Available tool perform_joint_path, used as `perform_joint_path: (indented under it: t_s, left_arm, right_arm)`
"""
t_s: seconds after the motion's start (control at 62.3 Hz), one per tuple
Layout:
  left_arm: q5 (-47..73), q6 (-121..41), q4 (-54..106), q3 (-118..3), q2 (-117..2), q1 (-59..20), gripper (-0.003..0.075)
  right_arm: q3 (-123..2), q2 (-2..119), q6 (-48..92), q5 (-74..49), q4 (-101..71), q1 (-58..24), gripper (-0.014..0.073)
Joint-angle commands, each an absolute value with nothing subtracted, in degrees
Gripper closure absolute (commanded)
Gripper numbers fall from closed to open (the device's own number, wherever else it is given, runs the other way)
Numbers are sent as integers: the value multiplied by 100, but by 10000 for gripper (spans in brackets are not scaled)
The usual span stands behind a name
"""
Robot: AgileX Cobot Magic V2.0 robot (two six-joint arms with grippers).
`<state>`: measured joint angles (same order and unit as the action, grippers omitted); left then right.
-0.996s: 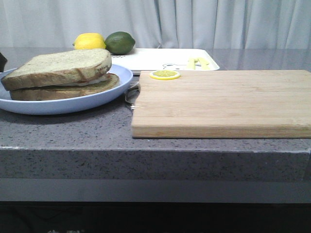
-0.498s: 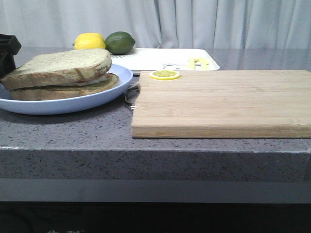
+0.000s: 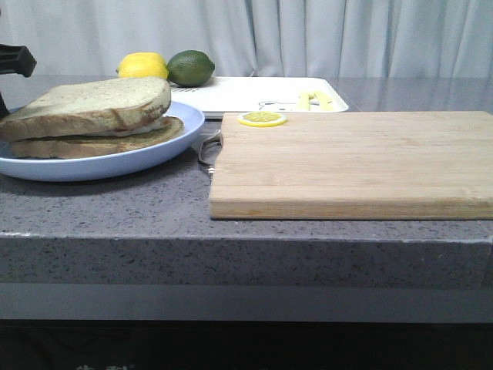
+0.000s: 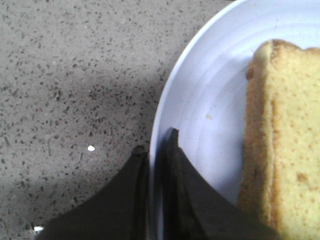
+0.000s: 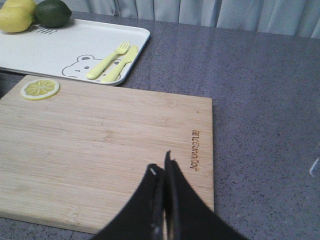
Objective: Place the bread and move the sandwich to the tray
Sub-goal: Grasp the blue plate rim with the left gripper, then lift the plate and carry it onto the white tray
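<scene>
The sandwich lies on a round light blue plate at the left of the counter. Its top slice is the thick speckled bread; a sliver of egg white shows under it. My left gripper is shut on the plate's rim, one finger inside and one outside, next to the bread's crust. Only its dark body shows in the front view. The white tray lies behind the board. My right gripper hangs shut and empty over the cutting board.
The bamboo cutting board fills the middle and right, with a lemon slice on its far left corner. A lemon and lime sit at the tray's far left. A yellow fork and knife lie on the tray.
The left gripper has come into view at the far left edge and then risen. The plate with the sandwich has shifted slightly to the left.
</scene>
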<state>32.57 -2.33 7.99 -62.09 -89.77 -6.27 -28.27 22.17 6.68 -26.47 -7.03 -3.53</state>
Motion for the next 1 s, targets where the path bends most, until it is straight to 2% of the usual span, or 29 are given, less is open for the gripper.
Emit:
perform_joint_path:
  t_s: [0.0,0.193,0.321,0.53,0.771,0.98]
  left_arm:
    - [3045,-305,945,-6360,-8755,-648,738]
    - [3327,-305,1136,-6663,-8590,-631,738]
    - [3910,-405,1360,-7279,-8579,-631,738]
    - [4032,-475,1635,-8198,-8658,-643,739]
    - [4785,-559,2191,-9533,-9360,-652,739]
    - [4885,-820,3058,-10635,-10232,-652,739]
  right_arm:
    - [-2976,2256,665,-2157,-704,-319,654]
    - [-2976,2256,665,-2157,-704,-319,654]
    - [-2976,2256,665,-2162,-704,-319,654]
    - [-2976,2256,665,-2168,-704,-319,654]
    - [-2976,2256,665,-2168,-704,-319,654]
    - [-2976,2256,665,-2185,-704,-319,654]
